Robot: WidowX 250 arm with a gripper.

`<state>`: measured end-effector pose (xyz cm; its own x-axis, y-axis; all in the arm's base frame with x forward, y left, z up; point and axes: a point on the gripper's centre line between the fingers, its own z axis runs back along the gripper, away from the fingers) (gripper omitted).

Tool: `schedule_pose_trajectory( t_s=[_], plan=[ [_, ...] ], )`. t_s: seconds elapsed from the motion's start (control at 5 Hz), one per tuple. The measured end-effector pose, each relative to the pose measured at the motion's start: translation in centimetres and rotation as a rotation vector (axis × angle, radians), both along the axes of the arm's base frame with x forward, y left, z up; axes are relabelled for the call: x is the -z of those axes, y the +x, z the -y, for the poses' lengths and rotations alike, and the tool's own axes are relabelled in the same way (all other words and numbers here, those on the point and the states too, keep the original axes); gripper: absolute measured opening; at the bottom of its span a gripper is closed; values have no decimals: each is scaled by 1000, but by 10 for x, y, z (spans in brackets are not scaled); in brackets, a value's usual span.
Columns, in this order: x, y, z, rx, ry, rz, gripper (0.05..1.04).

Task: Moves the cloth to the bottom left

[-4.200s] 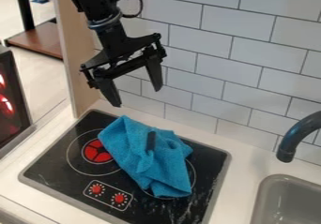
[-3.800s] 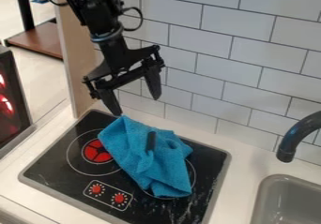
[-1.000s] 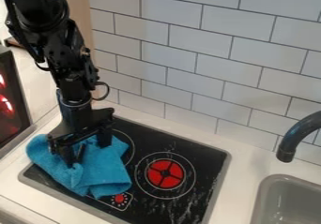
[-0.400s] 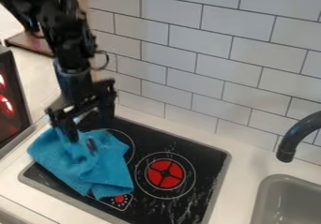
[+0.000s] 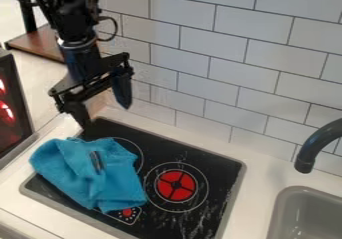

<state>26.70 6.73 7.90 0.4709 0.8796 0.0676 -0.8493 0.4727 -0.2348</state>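
Nearest the camera, the front strip of the counter (image 5: 33, 220) is seen in pale white. Just beyond it, one red knob (image 5: 127, 212) is left exposed at the cloth's near edge. The cloth (image 5: 73, 170), blue and crumpled, is spread over the left part of the stove (image 5: 217, 170), toward the near left corner. The stove's left rim is overlapped and some of the cloth is laid on the counter. A short dark strip (image 5: 97, 160) is seen on top of the folds. The left burner is mostly covered, with only part of its ring exposed; the right burner (image 5: 176, 185) is fully exposed, red-centered. Pale streaks are scattered on the stove's right side. At near right, a grey sink (image 5: 284, 195) is set into the counter, with a dark faucet (image 5: 314, 148) curved above. The gripper (image 5: 106, 115) is held above the stove's far left corner, tilted, fingers spread well apart, both tips clear of the cloth. The arm is extended from the upper left. Behind, the wall (image 5: 220, 58) is faced with white tiles. Farther back at upper left, a brown shelf (image 5: 40, 47) is seen.
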Motion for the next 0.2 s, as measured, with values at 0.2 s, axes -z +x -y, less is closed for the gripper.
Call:
schedule_pose_trajectory(
  t_s=[0.2],
  plan=[
    [0,0,0,11,5,3,1001]
  ],
)
